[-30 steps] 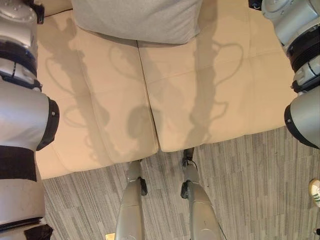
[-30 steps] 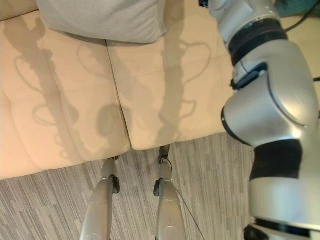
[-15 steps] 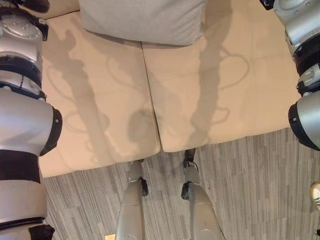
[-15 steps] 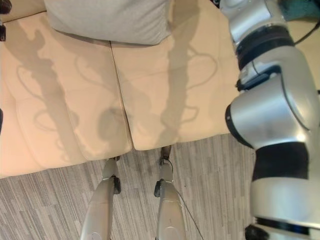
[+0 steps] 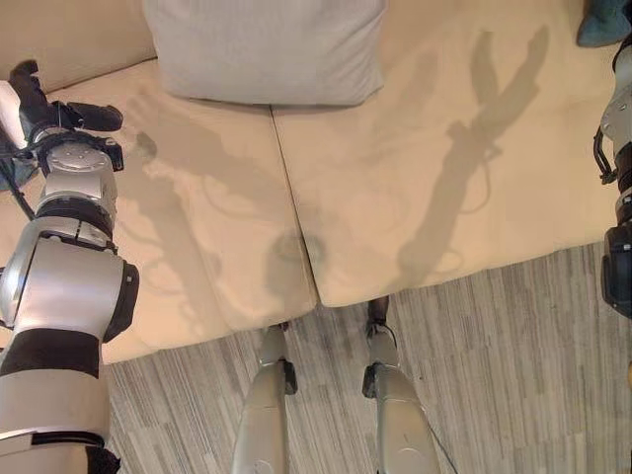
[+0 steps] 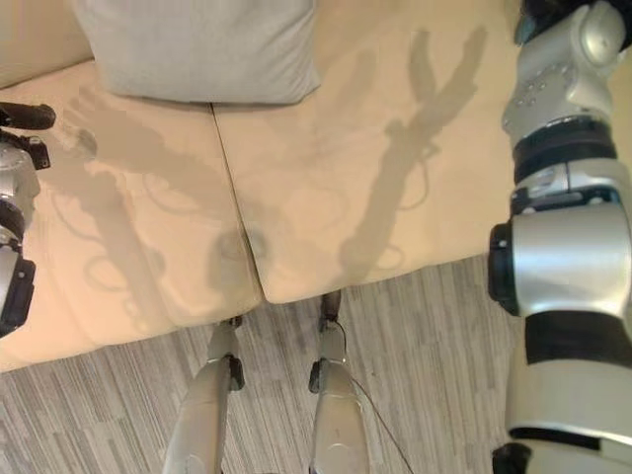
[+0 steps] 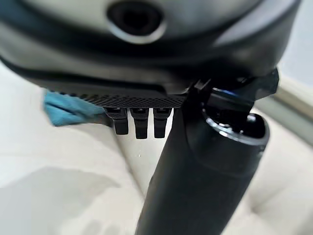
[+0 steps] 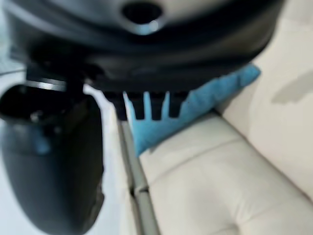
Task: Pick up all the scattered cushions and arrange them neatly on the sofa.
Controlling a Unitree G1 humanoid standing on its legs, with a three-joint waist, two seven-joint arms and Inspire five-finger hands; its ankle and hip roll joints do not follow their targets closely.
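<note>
the left hand (image 5: 54,114) is up over the left end of the sofa (image 5: 425,168). its fingers (image 7: 139,122) look straight and loose, and it holds nothing. the right hand (image 8: 54,161) is up by the right end of the sofa. its fingers (image 8: 146,105) look straight too, and it is empty.

a grey cushion (image 5: 262,49) already sits on the sofa, leaning on the back, right over the crack between the two seats. it looks neat where it is.

the one to get next, i think, is the blue cushion (image 8: 195,105). it is at the far right end of the sofa, pushed into the corner, and a bit of it peeks in at the top corner of the left eye view (image 5: 604,25). it lies past the right hand, and its long side runs up at a slant. the right hand is much nearer to it than the left one.

the sofa is soft and cream colored, with lots of bare room on both seats. in front of it the floor (image 5: 494,375) is grey striped carpet.
</note>
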